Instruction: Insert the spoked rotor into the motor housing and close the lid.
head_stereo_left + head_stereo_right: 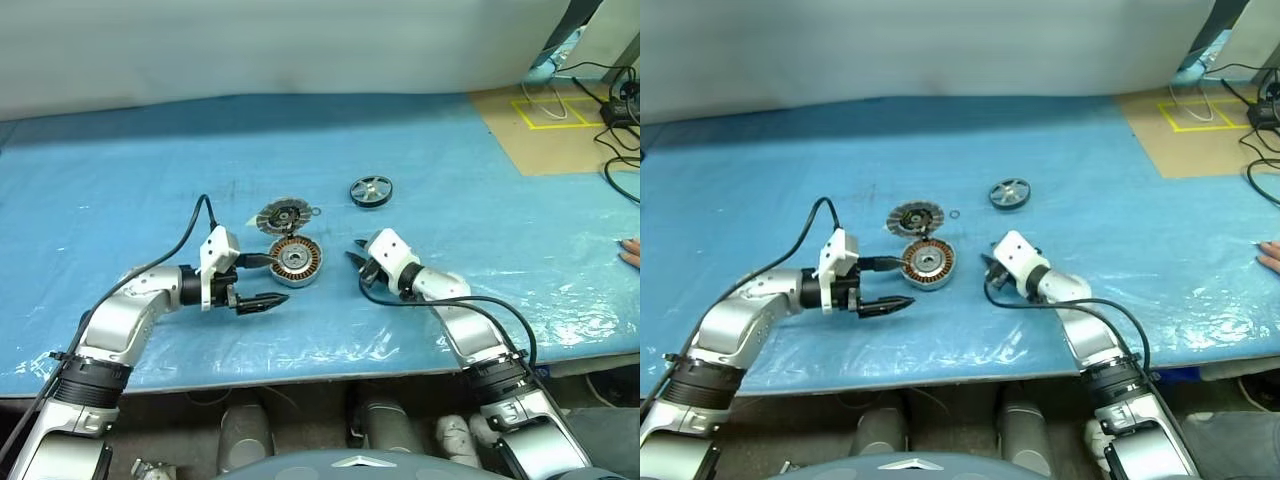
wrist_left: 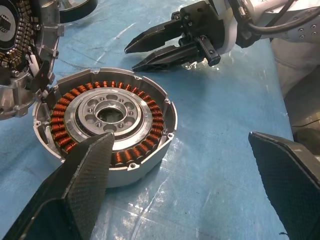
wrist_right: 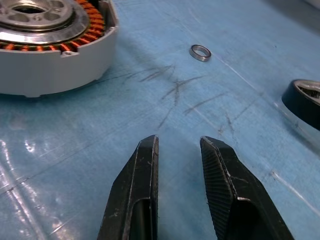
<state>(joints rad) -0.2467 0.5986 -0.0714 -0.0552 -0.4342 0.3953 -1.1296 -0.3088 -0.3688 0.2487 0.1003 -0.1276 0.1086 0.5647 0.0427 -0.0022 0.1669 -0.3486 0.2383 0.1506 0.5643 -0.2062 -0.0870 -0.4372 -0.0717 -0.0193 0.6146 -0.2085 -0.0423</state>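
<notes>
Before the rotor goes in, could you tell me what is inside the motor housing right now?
Inside the motor housing sit a ring of copper windings and a silver centre hub. One left finger covers its near edge.

Spoked rotor (image 1: 1010, 193) lies apart from motor housing (image 1: 928, 264).

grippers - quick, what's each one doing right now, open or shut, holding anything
Left gripper: open wide, empty, beside the motor housing.
Right gripper: open with a narrow gap, empty, over the blue sheet.
</notes>
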